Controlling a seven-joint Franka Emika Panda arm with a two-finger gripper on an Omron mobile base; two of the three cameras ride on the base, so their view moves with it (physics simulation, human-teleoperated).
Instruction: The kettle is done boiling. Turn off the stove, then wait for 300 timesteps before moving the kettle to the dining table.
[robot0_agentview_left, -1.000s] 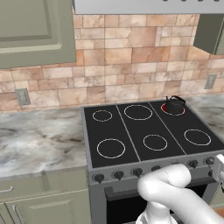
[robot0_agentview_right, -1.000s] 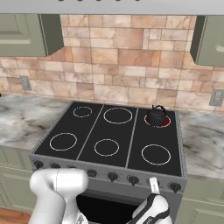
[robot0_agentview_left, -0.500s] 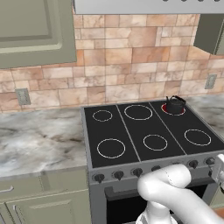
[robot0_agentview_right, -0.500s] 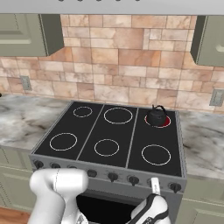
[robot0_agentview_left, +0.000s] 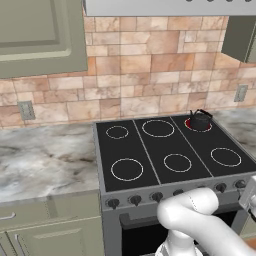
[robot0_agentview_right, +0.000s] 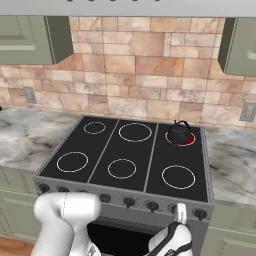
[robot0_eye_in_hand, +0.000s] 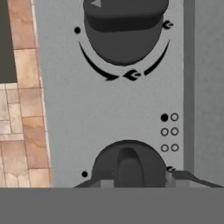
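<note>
White arm bends low and forward — pincer (robot0_agentview_right: 180, 212) seemingly part-closed, fingers (robot0_eye_in_hand: 181, 177) barely visible.

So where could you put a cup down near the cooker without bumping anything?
The grey-veined marble counter left of the grey stove is bare, and so is the marble strip on its right. The small black kettle sits on the glowing red back-right burner. The gripper crowds the front knobs.

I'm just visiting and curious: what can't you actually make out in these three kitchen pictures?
- Hand: right base view shows it at the stove's knob row, but whether its fingers grip a knob is too small to tell.
- Near knob: hand view, lower part cut off at the bottom.
- Far knob: hand view, top cut by the edge.
- Kettle: its spout is too small to make out.
</note>
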